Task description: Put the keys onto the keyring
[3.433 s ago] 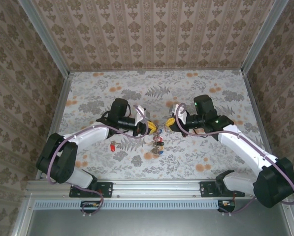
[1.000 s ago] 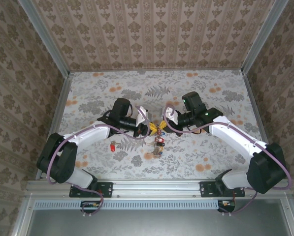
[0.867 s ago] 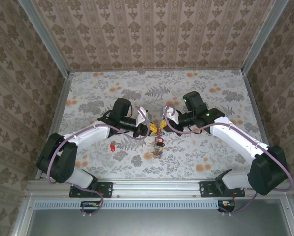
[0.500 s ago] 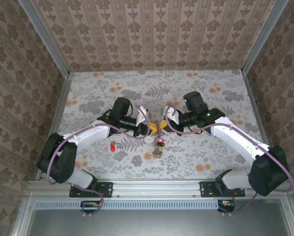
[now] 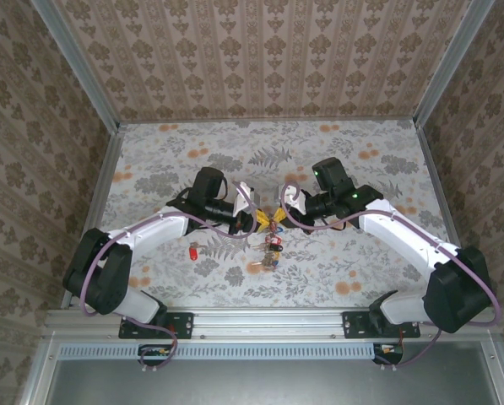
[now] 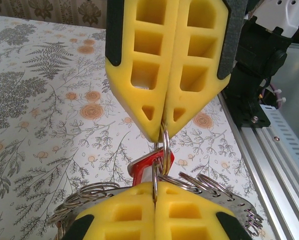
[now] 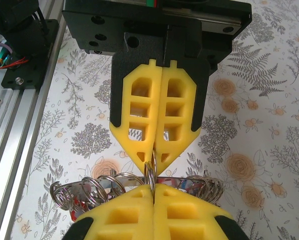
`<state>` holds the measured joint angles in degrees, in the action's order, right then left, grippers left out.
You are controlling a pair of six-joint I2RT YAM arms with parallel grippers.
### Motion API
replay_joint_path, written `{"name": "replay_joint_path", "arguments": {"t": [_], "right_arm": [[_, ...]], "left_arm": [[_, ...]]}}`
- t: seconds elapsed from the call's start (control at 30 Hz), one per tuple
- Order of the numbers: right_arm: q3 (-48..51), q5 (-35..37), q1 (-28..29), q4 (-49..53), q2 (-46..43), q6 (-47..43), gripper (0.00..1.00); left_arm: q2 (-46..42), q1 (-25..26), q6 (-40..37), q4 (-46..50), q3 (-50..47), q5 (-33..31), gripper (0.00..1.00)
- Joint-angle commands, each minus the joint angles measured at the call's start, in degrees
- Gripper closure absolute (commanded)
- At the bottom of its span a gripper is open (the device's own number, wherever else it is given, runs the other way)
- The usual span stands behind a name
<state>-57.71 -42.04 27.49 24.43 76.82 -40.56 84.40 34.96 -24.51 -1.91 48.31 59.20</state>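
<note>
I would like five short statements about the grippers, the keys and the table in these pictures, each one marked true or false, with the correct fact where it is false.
1. Both the left gripper and the right gripper are closed. True.
2. The grippers stand far apart, at opposite table edges. False: they meet tip to tip over the middle of the table.
3. A small metal ring is pinched at the tips of both grippers. True.
4. Every key is gathered at the grippers. False: one red key lies alone on the table, beside the left arm.
5. The table surface is plain white. False: it has a floral pattern.
</note>
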Motion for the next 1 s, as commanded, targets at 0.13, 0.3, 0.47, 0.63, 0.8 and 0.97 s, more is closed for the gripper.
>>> {"name": "replay_joint_path", "arguments": {"t": [0.13, 0.3, 0.47, 0.63, 0.8, 0.97], "right_arm": [[-0.96, -1.16, -0.57, -1.29, -2.02, -0.75, 1.00], [-0.36, 0.32, -0.55, -2.00, -1.72, -0.83, 1.00], [0.18, -0.09, -0.52, -3.54, -1.72, -0.29, 1.00], [-0.73, -2.07, -0.50, -0.11, -0.72, -1.63, 1.00], [-0.75, -3.16, -0.50, 1.05, -0.71, -1.81, 1.00], [-0.73, -2.93, -0.51, 1.05, -0.37, -1.81, 1.00]], "left_arm": [[-0.03, 0.37, -2.29, 0.99, 2.42, 3.38, 1.00], [-0.12, 0.37, -2.34, 1.06, 2.43, 3.73, 1.00], [-0.03, 0.39, -2.47, 1.21, 2.57, 3.64, 1.00], [-0.13, 0.37, -2.38, 1.05, 2.57, 3.40, 1.00], [-0.15, 0.37, -2.29, 0.88, 2.51, 3.03, 1.00], [-0.28, 0.37, -2.07, 0.75, 2.47, 3.25, 1.00]]}}
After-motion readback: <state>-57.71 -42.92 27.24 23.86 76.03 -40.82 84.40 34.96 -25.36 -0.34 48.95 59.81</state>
